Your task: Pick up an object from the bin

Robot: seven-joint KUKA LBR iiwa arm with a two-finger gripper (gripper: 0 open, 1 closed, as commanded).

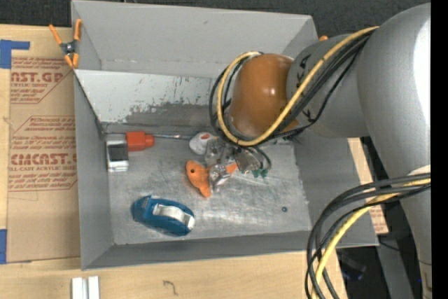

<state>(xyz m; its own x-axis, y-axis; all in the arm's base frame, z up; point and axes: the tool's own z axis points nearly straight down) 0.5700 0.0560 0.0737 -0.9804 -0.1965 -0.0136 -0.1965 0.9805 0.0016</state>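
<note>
Small orange curved plastic piece (pixel 198 178): lies flat on the grey metal bin (pixel 269 201) floor, near centre, just beside my tool (pixel 222 170).

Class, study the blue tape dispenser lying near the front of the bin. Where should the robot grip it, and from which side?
Probably across the middle of the blue tape dispenser, coming straight down from above. It lies flat, long axis running left to right, with bare bin floor along both long edges, so closing across its short width looks easiest.
</note>
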